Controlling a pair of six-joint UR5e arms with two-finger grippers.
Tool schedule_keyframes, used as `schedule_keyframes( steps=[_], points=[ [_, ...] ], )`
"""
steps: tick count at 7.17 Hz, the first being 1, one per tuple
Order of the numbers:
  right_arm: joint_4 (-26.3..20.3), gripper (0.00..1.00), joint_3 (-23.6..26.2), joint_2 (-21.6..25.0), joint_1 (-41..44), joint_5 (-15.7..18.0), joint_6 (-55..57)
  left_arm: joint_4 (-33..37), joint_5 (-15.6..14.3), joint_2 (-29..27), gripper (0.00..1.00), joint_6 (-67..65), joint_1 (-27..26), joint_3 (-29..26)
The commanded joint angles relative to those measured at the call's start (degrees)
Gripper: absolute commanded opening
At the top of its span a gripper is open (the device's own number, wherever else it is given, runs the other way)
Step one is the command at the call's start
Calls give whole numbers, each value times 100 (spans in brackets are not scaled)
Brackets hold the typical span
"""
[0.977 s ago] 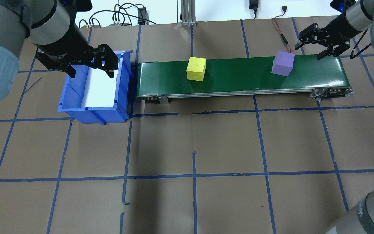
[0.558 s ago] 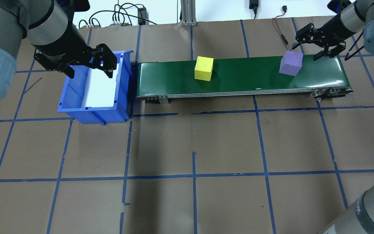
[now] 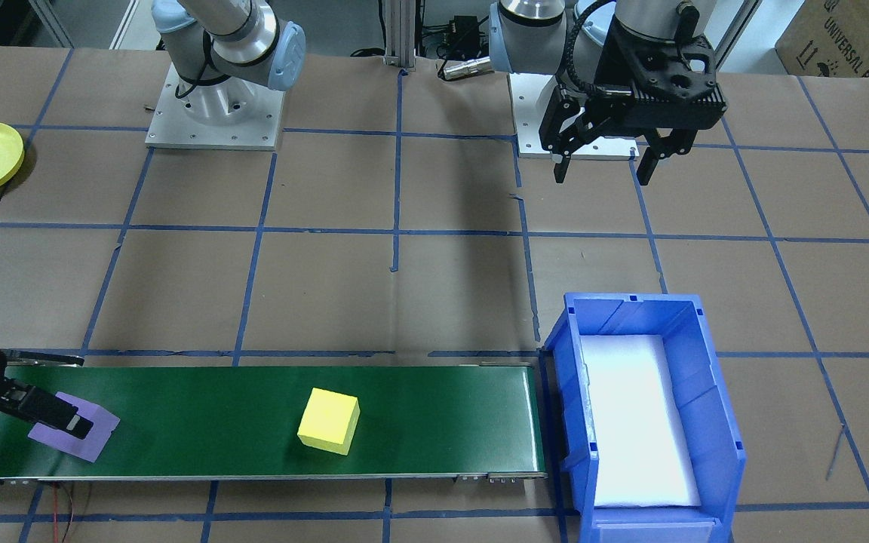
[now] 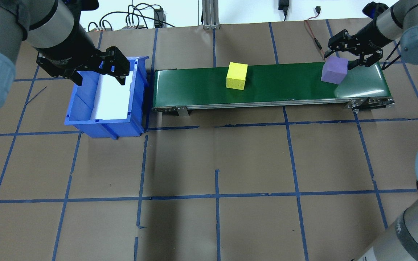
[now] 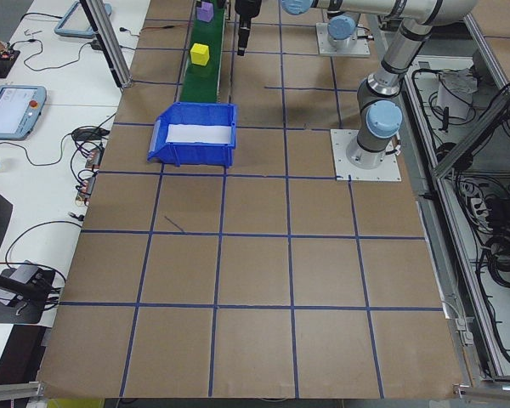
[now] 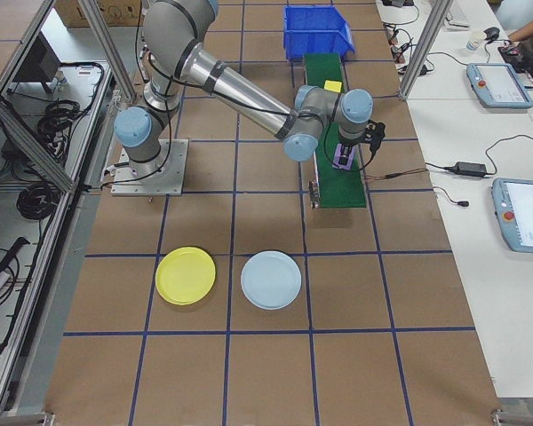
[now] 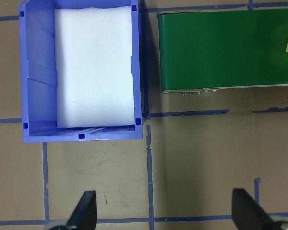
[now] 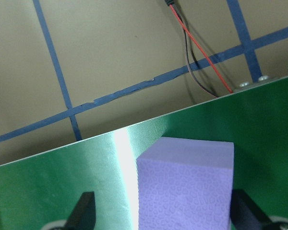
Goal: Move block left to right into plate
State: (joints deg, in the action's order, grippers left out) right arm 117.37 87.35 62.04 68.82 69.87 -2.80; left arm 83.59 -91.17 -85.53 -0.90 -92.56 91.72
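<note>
1. The purple block (image 4: 334, 71) sat near the right end of the green conveyor belt (image 4: 285, 81), upright on the belt surface; in the front-facing view its near part was covered by the gripper.
2. The right gripper (image 4: 350, 54) stood around the purple block with its jaws spread, one finger on each side. In the right wrist view the block left a clear gap beside the left fingertip, yet whether the other pad touched it could not be made out.
3. The yellow block (image 4: 237, 75) rested mid-belt, well apart from the purple one; the left wrist view caught only its corner at the frame's edge.
4. The left gripper (image 3: 605, 162) hung released and empty above the table near the blue bin (image 3: 646, 411), whose floor held a white foam sheet (image 7: 93, 67).
5. The yellow plate (image 6: 186, 275) lay on the table just beside a pale blue plate (image 6: 270, 280), well apart from the belt. The front-facing view cut it off at the frame's edge, and the overhead view did not reach it.
6. The right arm's wrist partly hid the belt's middle in the right side view.
</note>
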Motion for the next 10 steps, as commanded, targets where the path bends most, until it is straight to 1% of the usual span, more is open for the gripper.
schedule_keyframes(
  steps=[1,2,3,4,5,6,7,8,9,10],
  points=[
    [181,97,115,-95,-9,387,-63,0,11,2,100,-7,-16,-22],
    [199,74,107,-104,-9,805,-272,0,20,2,100,-41,-25,-5],
    [295,44,90,-87,-9,887,-300,0,20,19,100,-42,-34,4],
    [339,17,72,-26,-17,931,-457,0,20,37,100,-33,-34,-22],
    [339,16,63,1,-52,949,-633,0,20,46,100,-33,-34,-22],
    [331,16,63,158,-87,1132,-782,0,29,46,100,-33,-34,-22],
    [235,16,124,551,-88,1386,-810,0,29,46,100,-24,-34,-22],
    [-36,16,151,825,-244,1746,-1263,0,29,46,100,-24,-34,-22],
    [-352,16,151,1106,-846,1897,-2059,0,20,46,100,-24,-34,-14],
    [-590,16,142,1274,-1444,1899,-2598,0,20,54,100,-24,-34,-14]
  ],
)
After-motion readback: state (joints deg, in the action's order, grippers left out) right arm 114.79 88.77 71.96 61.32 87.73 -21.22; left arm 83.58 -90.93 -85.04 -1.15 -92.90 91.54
